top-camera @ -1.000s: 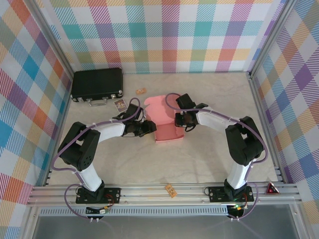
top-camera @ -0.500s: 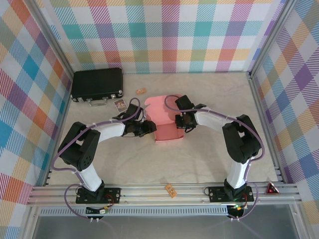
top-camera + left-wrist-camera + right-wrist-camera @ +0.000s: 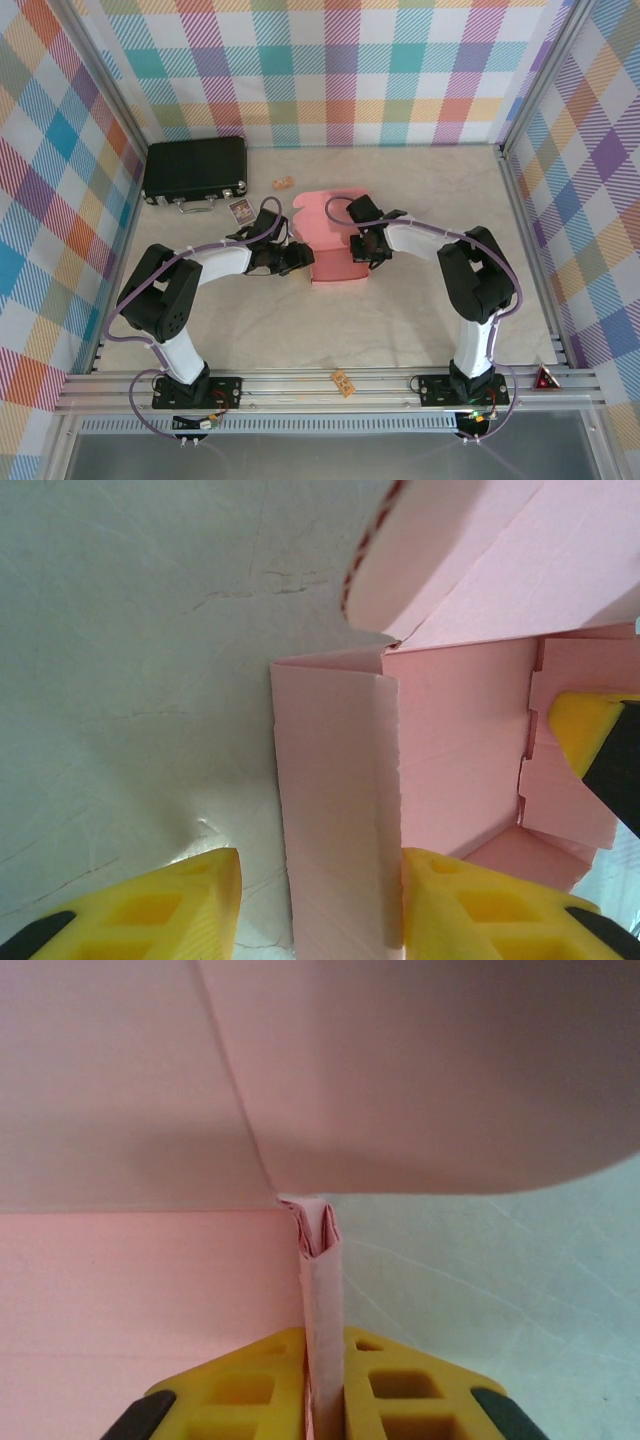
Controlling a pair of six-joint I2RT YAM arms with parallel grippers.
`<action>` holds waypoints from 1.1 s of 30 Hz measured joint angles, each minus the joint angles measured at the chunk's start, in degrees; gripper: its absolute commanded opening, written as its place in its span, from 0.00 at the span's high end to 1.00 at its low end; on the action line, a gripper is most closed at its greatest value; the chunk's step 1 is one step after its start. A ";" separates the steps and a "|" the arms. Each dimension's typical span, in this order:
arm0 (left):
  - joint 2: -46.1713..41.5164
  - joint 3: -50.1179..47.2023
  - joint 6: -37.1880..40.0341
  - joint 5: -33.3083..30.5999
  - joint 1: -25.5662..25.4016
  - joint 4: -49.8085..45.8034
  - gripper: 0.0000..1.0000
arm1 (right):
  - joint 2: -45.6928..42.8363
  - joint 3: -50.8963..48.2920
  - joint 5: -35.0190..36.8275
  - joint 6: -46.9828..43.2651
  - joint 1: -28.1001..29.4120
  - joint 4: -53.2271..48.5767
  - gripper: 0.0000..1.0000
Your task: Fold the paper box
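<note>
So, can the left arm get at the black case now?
Probably yes, after backing off: the left pincer straddles a side wall of the paper box. Toward the black case the table looks free, except a small card.

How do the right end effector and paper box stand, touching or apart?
Touching. Right wrist view: the right end effector pinches the paper box wall.

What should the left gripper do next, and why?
Probably close the left gripper on the left wall of the paper box: its open jaws straddle that folded wall, one finger inside, one outside, while the right gripper is shut on the opposite wall.
</note>
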 measured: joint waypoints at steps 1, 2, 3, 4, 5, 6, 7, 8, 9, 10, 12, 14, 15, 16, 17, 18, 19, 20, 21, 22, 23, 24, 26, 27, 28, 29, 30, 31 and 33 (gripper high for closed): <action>0.11 0.00 0.00 0.20 0.00 0.13 0.56 | 0.17 0.35 0.39 -0.28 0.09 -0.39 0.88; 0.26 0.00 0.00 0.35 0.00 0.24 0.56 | 0.35 0.61 0.85 -0.57 0.26 -0.74 0.89; 0.37 0.00 -0.02 0.42 0.00 0.37 0.56 | 0.46 0.79 1.16 -0.68 0.42 -0.94 0.90; 0.52 0.00 -0.15 0.46 0.00 0.39 0.56 | 0.57 1.05 1.60 -0.87 0.57 -1.27 0.90; 0.63 0.00 -0.17 0.59 0.00 0.44 0.56 | 0.79 1.33 2.16 -0.90 0.79 -1.66 0.90; 0.70 0.00 -0.17 0.68 0.00 0.48 0.56 | 0.98 1.60 2.64 -0.94 0.98 -1.95 0.91; 0.74 0.00 -0.17 0.79 0.00 0.59 0.56 | 1.14 1.84 3.19 -1.03 1.18 -2.29 0.91; 0.79 0.00 -0.17 0.81 0.00 0.81 0.56 | 1.33 2.12 3.67 -1.05 1.40 -2.60 0.91; 0.79 0.00 -0.17 0.83 0.00 0.96 0.56 | 1.55 2.43 4.20 -1.09 1.57 -2.93 0.91; 0.79 0.00 -0.17 0.83 0.00 1.07 0.56 | 1.88 2.86 4.79 -1.07 1.77 -3.37 0.92; 0.79 0.00 -0.17 0.83 0.00 1.31 0.56 | 2.51 3.82 6.03 -1.09 2.16 -4.22 0.92; 0.79 0.00 -0.17 0.83 0.00 1.38 0.56 | 3.39 5.01 7.58 -1.07 2.69 -5.33 0.92; 0.79 0.00 -0.17 0.83 0.00 1.40 0.56 | 3.74 5.42 8.24 -1.07 2.95 -5.73 0.92; 0.79 0.00 -0.17 0.83 0.00 1.42 0.56 | 4.11 5.97 9.01 -1.07 3.23 -6.34 0.92; 0.79 0.00 -0.17 0.83 0.00 1.42 0.56 | 4.52 6.47 9.75 -1.03 3.52 -6.84 0.93; 0.79 0.00 -0.17 0.83 0.00 1.42 0.56 | 4.90 6.99 10.38 -1.03 3.74 -7.39 0.93; 0.81 0.00 -0.17 0.83 0.00 1.42 0.56 | 5.27 7.54 11.04 -0.98 3.96 -7.93 0.93; 0.79 0.00 -0.17 0.83 0.00 1.42 0.56 | 5.70 8.04 11.67 -0.85 4.13 -8.41 0.94; 0.79 0.00 -0.17 0.83 0.00 1.44 0.56 | 6.01 8.46 12.20 -0.83 4.26 -8.85 0.94; 0.81 0.00 -0.17 0.83 0.00 1.44 0.56 | 6.29 8.83 12.70 -0.81 4.42 -9.22 0.94; 0.81 0.00 -0.17 0.83 0.00 1.44 0.56 | 6.60 9.18 13.18 -0.70 4.55 -9.62 0.94; 0.81 0.00 -0.17 0.83 -0.02 1.44 0.56 | 6.86 9.51 13.60 -0.61 4.61 -9.94 0.95; 0.81 0.00 -0.17 0.83 -0.04 1.46 0.56 | 7.37 10.14 14.53 -0.57 4.81 -10.56 0.95; 0.79 0.00 -0.17 0.83 -0.07 1.49 0.56 | 7.61 10.38 14.82 -0.42 4.85 -10.86 0.95; 0.81 0.00 -0.17 0.83 -0.11 1.49 0.56 | 7.87 10.73 15.23 -0.35 4.96 -11.19 0.95; 0.81 0.00 -0.17 0.83 -0.15 1.51 0.56 | 8.07 10.97 15.58 -0.20 4.98 -11.41 0.95; 0.81 0.00 -0.17 0.83 -0.22 1.55 0.56 | 8.26 11.19 15.89 -0.09 5.01 -11.63 0.96; 0.81 0.00 -0.17 0.83 -0.26 1.64 0.56 | 8.50 11.50 16.15 0.11 5.03 -11.98 0.96; 0.81 0.02 -0.17 0.83 -0.26 1.68 0.56 | 8.87 11.96 16.72 0.52 5.11 -12.48 0.96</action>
